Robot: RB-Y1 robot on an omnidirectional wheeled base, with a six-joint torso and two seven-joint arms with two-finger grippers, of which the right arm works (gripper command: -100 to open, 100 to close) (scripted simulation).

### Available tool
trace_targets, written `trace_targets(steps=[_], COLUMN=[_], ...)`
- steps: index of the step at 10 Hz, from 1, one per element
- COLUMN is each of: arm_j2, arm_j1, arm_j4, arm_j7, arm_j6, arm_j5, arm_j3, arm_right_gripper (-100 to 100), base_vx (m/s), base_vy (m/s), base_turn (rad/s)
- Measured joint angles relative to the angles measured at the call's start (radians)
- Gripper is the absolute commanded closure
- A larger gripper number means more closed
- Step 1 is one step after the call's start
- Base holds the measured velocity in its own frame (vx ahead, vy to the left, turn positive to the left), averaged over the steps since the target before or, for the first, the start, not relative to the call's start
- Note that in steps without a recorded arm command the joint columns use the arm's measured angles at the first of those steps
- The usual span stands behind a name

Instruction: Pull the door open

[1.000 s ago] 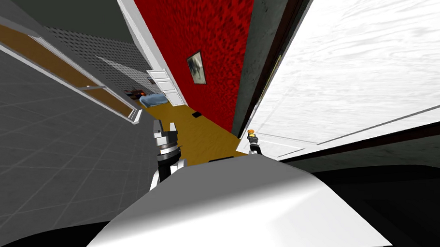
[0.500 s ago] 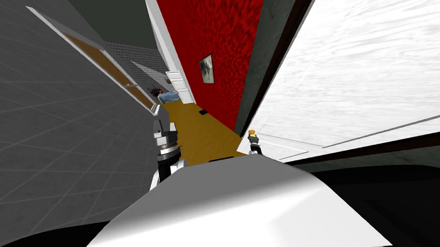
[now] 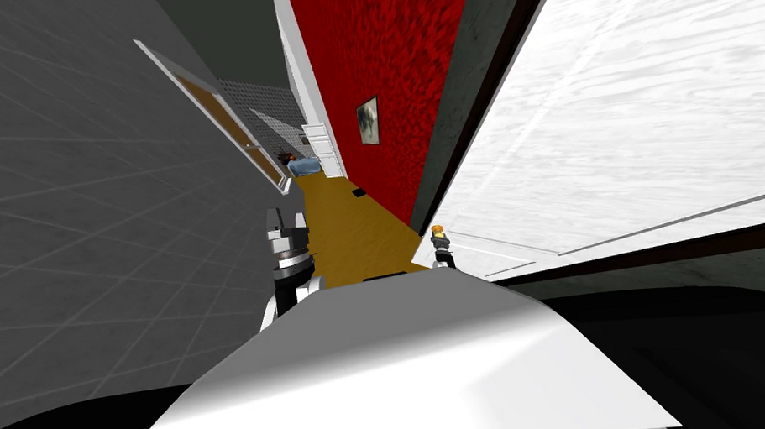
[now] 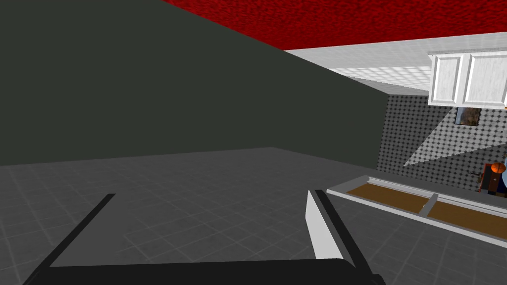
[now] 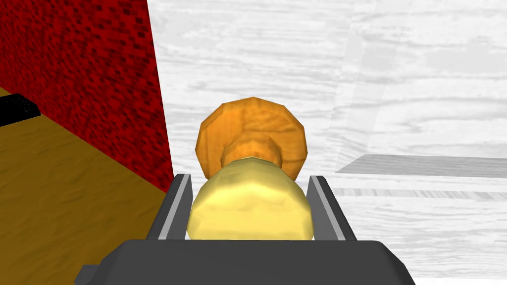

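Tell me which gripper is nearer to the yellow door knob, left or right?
Right. The right gripper holds the door knob, its fingers pressing its sides. The left gripper stands open, well apart, by the grey tiled surface on the other side.

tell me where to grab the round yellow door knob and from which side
Grip the round yellow knob across its bulging sides, coming straight at the white door; the flat orange plate behind offers no hold. The right gripper clamps it so.
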Motion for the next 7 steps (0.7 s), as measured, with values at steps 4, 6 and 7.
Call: trace_targets(steps=[4, 6, 7], arm_j2=[-0.013, -0.022, -0.026], arm_j1=[0.015, 0.025, 0.022], arm_j4=[-0.025, -0.040, -0.036], arm_j7=[-0.028, -0.043, -0.052], arm_j6=[-0.002, 0.001, -0.003], arm_j5=[0.023, 0.035, 0.041], arm_j3=[0.039, 0.060, 0.071], arm_right_gripper=[100, 100, 100], base_vx=[-0.194, -0.212, -0.222], base_vy=[-0.007, 0.001, -0.020], base_turn=[0.065, 0.048, 0.065])
